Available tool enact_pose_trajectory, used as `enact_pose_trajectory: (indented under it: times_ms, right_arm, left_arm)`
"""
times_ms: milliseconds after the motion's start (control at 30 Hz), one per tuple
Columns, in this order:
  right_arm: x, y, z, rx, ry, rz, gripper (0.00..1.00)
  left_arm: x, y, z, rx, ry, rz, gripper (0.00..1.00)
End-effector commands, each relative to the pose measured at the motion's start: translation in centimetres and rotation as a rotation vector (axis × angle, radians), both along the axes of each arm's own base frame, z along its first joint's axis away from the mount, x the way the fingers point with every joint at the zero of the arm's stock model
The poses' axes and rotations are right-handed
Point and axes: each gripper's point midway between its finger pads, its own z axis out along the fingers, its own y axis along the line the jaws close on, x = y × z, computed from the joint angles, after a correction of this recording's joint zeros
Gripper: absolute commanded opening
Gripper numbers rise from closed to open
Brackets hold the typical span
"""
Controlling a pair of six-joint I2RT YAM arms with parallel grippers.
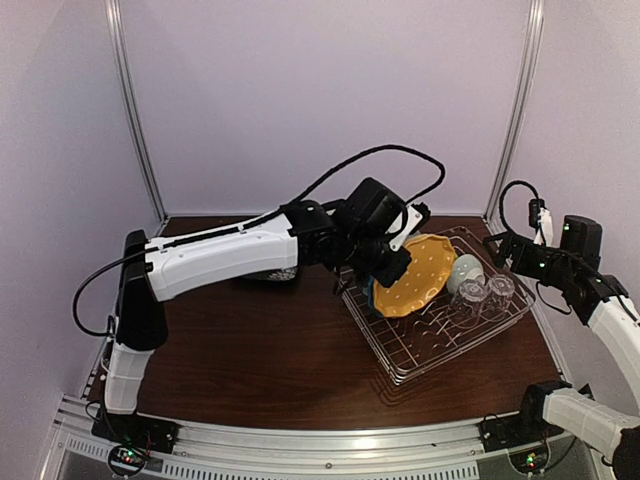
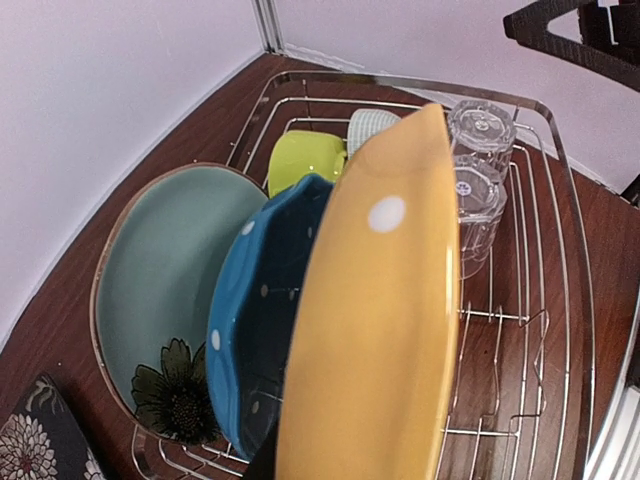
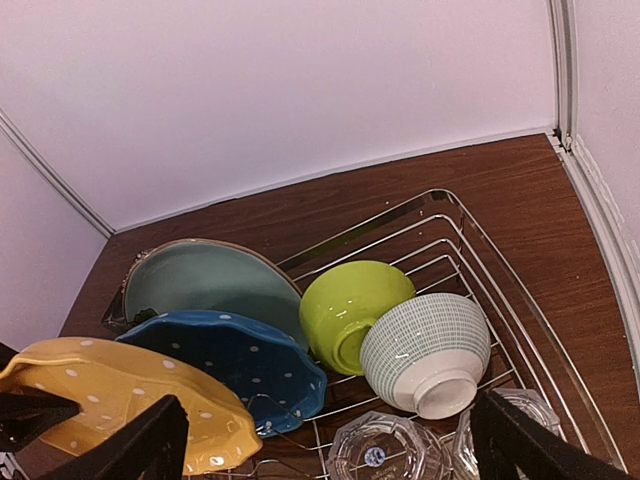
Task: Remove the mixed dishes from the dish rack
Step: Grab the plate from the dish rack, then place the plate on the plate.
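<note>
Over the table (image 1: 260, 350), the orange plate (image 1: 425, 275), on edge, is pinched by the nearer left gripper (image 1: 385, 263); the right gripper (image 3: 335, 445) is spread wide.

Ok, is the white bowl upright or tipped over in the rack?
Tipped. The white bowl rests on its side in the dish rack, foot toward the right wrist camera.

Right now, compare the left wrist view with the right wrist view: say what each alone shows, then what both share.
Only the left wrist view shows the black floral square plate lying outside the dish rack. Only the right wrist view shows the whole patterned side of the white bowl. Both show the orange dotted plate, blue dotted plate, pale teal plate, yellow-green bowl, white bowl, two clear glasses and the rack's wires.
</note>
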Motion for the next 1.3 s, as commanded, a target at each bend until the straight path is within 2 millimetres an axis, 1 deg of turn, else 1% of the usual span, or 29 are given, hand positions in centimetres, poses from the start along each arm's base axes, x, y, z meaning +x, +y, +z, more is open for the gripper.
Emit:
enact_pose_trajectory:
  times_ms: [0,200,400,533,600,700,867,900,1000,1100,1267]
  right_arm:
    - [-0.2,-0.3,0.3,-0.003,-0.011,-0.019,1.00]
    - [-0.2,-0.4,0.2,-0.004,-0.008,-0.022,1.00]
    - [-0.2,-0.4,0.4,-0.003,-0.011,-0.021,1.00]
    - [-0.2,-0.3,0.5,0.002,-0.012,-0.020,1.00]
    - [-0.2,-0.3,0.5,0.004,-0.013,-0.018,1.00]
    - [-0.3,-0.3,0.4,0.004,-0.013,-0.017,1.00]
    - [-0.3,-0.3,0.3,0.004,-0.009,-0.016,1.00]
    - [-0.3,-0.3,0.3,0.005,-0.009,-0.016,1.00]
    - [-0.3,-0.2,0.1,0.009,-0.006,-0.012,1.00]
    - [-0.4,-0.1,0.0,0.008,-0.005,-0.010,1.00]
    - [-0.4,-0.1,0.0,0.006,-0.005,-0.008,1.00]
  left_arm:
    - [-1.9,-0.9,13.0,-0.334,-0.095,-0.064,0.00]
    - [-2.1,-0.2,14.6,-0.354,-0.115,-0.059,0.00]
    - [-2.2,1.1,16.6,-0.374,-0.144,-0.044,0.00]
    - [-1.7,2.4,17.6,-0.395,-0.137,-0.038,0.00]
    - [-1.3,3.4,18.6,-0.430,-0.119,-0.034,0.00]
    - [-0.6,5.0,19.5,-0.484,-0.086,-0.036,0.00]
    - [2.2,8.7,20.5,-0.587,-0.003,-0.018,0.00]
    - [3.1,9.7,20.0,-0.595,0.009,0.003,0.00]
    - [5.5,12.7,19.9,-0.640,0.024,0.072,0.00]
    - [7.8,16.0,18.8,-0.677,0.046,0.143,0.00]
    - [11.2,21.0,16.4,-0.697,0.067,0.253,0.00]
